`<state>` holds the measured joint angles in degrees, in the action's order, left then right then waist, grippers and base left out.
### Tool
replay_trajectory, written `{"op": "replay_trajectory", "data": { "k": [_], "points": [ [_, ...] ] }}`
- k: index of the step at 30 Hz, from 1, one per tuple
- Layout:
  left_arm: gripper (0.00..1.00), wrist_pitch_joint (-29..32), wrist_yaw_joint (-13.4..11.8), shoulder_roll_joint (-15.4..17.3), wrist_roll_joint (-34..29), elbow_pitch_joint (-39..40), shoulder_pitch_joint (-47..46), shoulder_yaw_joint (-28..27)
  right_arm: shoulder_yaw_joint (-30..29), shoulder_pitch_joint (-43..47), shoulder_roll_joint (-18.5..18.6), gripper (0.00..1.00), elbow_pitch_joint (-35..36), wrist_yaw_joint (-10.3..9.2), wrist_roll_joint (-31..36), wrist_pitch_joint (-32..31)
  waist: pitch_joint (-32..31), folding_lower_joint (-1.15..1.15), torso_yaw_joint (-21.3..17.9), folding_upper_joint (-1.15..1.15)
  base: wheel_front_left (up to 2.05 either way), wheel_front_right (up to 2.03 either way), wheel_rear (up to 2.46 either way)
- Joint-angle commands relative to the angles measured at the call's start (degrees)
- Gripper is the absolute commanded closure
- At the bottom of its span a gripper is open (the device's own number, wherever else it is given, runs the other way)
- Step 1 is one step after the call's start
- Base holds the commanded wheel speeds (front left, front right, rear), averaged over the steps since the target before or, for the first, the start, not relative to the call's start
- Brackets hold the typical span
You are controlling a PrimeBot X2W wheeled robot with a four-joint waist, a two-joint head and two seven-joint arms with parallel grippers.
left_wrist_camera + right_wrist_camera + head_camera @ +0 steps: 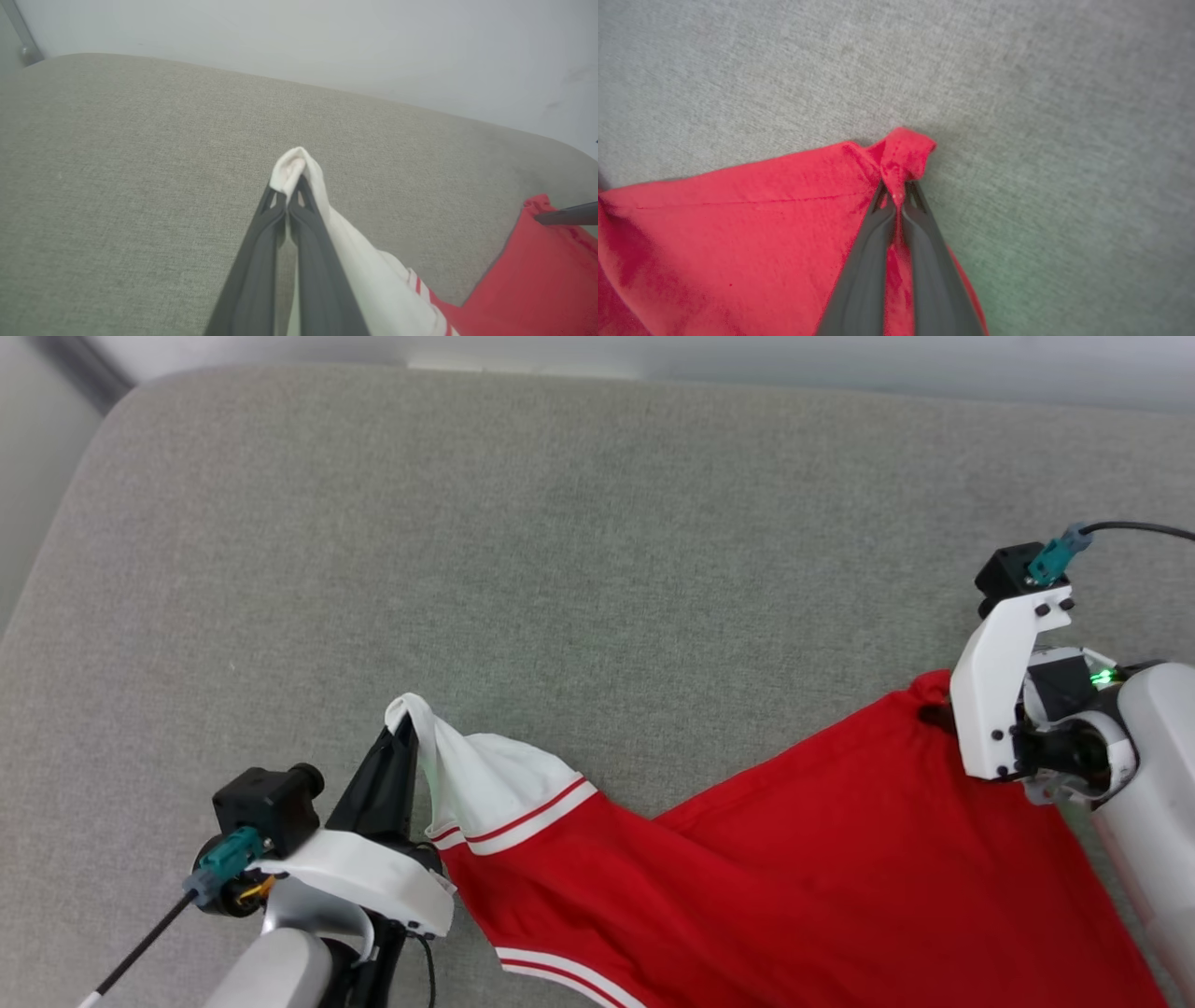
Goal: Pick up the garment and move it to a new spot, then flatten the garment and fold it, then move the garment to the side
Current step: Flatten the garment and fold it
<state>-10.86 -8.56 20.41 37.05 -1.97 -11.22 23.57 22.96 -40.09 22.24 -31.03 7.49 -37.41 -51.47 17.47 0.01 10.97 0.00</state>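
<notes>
Dark fingers [261, 261] of the left gripper [288, 195] rise close before the left wrist view. Its jaws are together, clamped on the tip of the garment's white sleeve [299, 163], which bunches over the fingertips and trails down their right side.

The garment [840, 859] lies at the lower middle and lower right of the head view, plain red side up. It is stretched between the two grippers, and its lower part is cut off by the bottom edge. At the garment's left end the sleeve is drawn to a peak, with red-and-white trim [532, 817] where it meets the red body. A second striped band [560, 975] shows at the bottom edge.

At the garment's right end, the right gripper [899, 195] has its jaws pressed together on a puckered red corner [906, 149]. Cloth is pinched between the fingers, and a hem seam runs leftward from there.

Under it all is a grey woven cushion [560, 569], bare above the garment, with a rounded far-left corner. Beyond its far edge stands a pale wall [327, 37].
</notes>
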Motion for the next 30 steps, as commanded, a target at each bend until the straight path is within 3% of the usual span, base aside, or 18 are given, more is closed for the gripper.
{"op": "replay_trajectory", "data": {
  "k": [1, 9, 16, 19, 21, 30],
  "points": [
    [1.00, -0.30, 0.26, 0.56, 0.08, -0.46, -1.19, -0.45, 0.98, 0.32, -0.90, 1.00, -1.22, 0.00, -0.58, 1.33, -1.84, -0.01, -0.93, 0.00, 0.00, 0.00, 0.00],
    [1.00, 1.52, 2.30, 4.69, 1.04, -2.97, -8.04, -3.63, -0.92, -5.17, -1.70, 1.00, -4.16, -0.01, 2.54, 14.48, -7.92, -0.01, -4.63, 0.00, 0.00, 0.00, 0.00],
    [1.00, 2.98, 4.83, 7.12, 3.02, -9.93, -18.86, -7.26, -2.01, -12.09, -3.25, 1.00, -7.58, -0.02, 4.42, 22.16, -9.22, -0.01, -8.22, 0.00, 0.00, 0.00, 0.00],
    [1.00, 3.25, 6.21, 7.55, 3.32, -14.54, -25.96, -8.12, -2.73, -16.53, -4.19, 1.00, -9.39, -0.02, 5.65, 26.08, -8.24, -0.01, -9.54, 0.00, 0.00, 0.00, 0.00],
    [1.00, 3.33, 8.09, 8.01, 3.39, -20.95, -36.75, -9.04, -4.53, -23.99, -5.03, 1.00, -11.60, -0.02, 7.18, 32.11, -5.78, -0.01, -10.83, 0.00, 0.00, 0.00, 0.00],
    [1.00, 2.15, 10.34, 11.75, -1.27, -28.93, -60.25, -9.07, -8.49, -42.62, -5.12, 1.00, -15.32, -0.05, 12.84, 42.90, 3.10, -0.01, -12.23, 0.00, 0.00, 0.00, 0.00]
  ]
}}
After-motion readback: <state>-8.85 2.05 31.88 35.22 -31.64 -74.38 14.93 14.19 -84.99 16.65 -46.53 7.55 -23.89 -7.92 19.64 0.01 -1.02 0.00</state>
